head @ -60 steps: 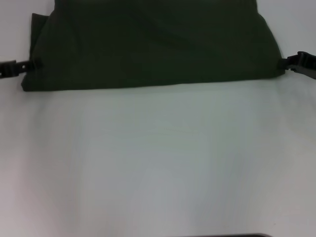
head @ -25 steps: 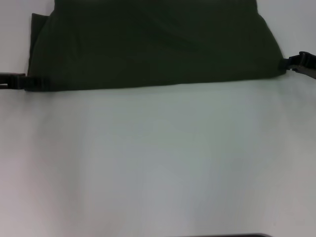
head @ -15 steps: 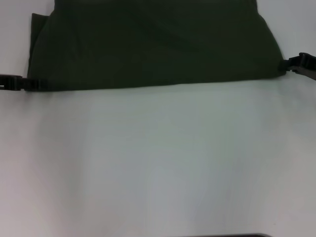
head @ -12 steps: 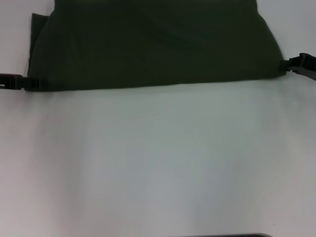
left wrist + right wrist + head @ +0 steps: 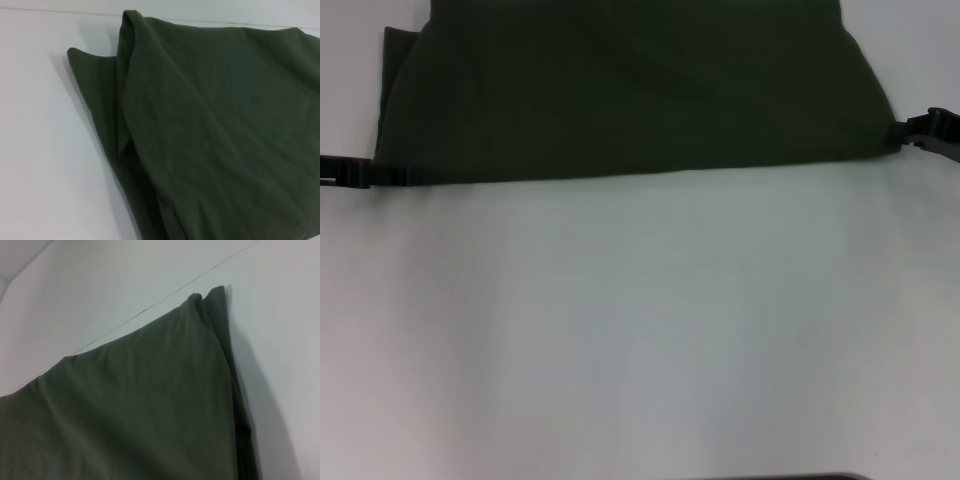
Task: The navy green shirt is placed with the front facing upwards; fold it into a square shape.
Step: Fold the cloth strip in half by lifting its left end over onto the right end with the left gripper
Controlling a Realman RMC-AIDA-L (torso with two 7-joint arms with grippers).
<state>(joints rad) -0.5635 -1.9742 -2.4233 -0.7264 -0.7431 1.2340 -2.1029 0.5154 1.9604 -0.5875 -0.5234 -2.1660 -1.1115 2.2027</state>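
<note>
Navy green shirt lies part-folded on my desk; left gripper and right gripper flank its near corners, grip unclear, next fold needs both pinching.

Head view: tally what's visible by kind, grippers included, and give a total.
Navy green shirt: 1
Grippers: 2, the left gripper at the shirt's near left corner and the right gripper at its near right corner
White table: 1
Total: 4

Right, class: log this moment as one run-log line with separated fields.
shirt: folded, plain side up, on white table | left gripper: at near-left corner | right gripper: at near-right corner | stage: fold under way
</note>
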